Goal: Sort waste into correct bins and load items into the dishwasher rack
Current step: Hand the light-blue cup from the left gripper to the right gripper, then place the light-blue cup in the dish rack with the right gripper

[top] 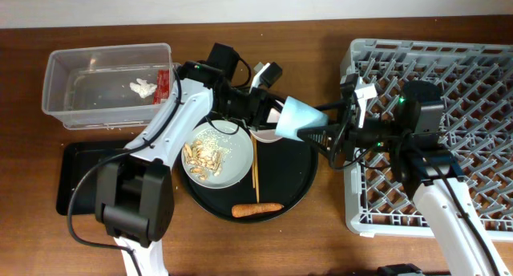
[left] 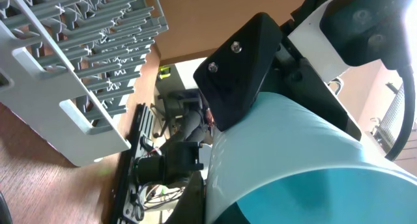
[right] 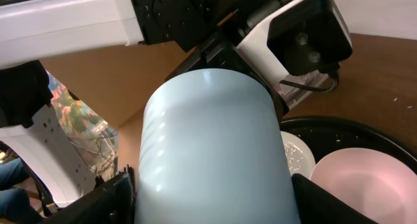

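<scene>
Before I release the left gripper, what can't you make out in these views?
Right wrist: whether the right gripper is clamped on the light-blue cup; the bottom edge cuts off its fingers.
Left wrist: the cup fills the lower right of the frame, hiding the lower finger of the left gripper.
Overhead: the pinkish bowl is mostly under the left arm; the black tray is partly behind that arm's base.

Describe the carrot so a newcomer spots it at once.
Left of the big grey rack sits a round black tray. At its lower edge in the overhead view, below the grey plate, lies the carrot: the only orange, tapered thing there.
</scene>
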